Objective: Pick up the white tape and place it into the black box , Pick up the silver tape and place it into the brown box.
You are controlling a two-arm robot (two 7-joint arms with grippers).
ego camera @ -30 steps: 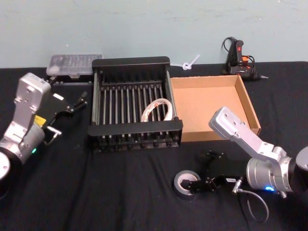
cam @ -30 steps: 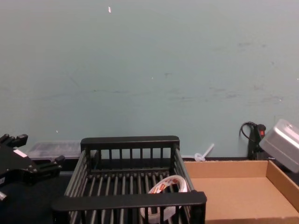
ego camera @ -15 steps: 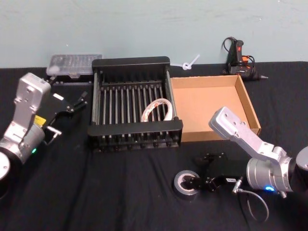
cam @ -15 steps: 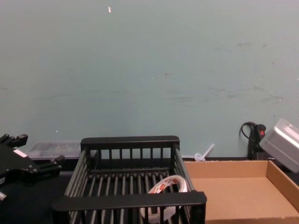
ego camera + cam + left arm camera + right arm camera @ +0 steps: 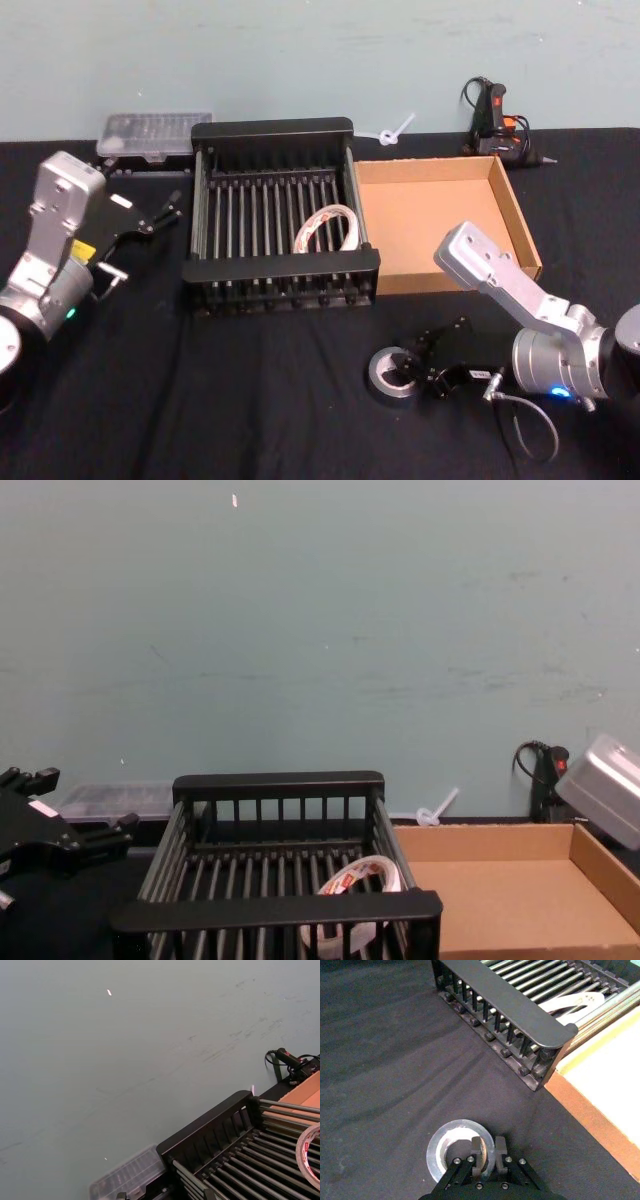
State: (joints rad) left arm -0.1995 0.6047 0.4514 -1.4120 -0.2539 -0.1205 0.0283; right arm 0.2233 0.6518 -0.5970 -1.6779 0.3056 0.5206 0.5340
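The silver tape point(image 5: 393, 372) lies flat on the black cloth in front of the brown box point(image 5: 519, 214). My right gripper point(image 5: 490, 1149) is shut on the silver tape's point(image 5: 451, 1147) wall, one finger inside the hole and one outside. In the head view the right gripper point(image 5: 415, 372) sits at the tape's right side. The white tape point(image 5: 325, 228) with red marks rests inside the black box point(image 5: 272, 128), near its right wall. My left gripper point(image 5: 152, 213) hangs open and empty to the left of the crate.
A clear plastic case point(image 5: 155, 134) lies behind the crate's left corner. A black glue gun point(image 5: 495, 118) and a white plastic piece point(image 5: 394, 130) lie at the back by the wall. Bare black cloth stretches across the front left of the table.
My right gripper has closed its fingers onto the silver tape's wall. The roll shifted slightly toward the brown box and now shows its flat grey face. The left arm has not moved.
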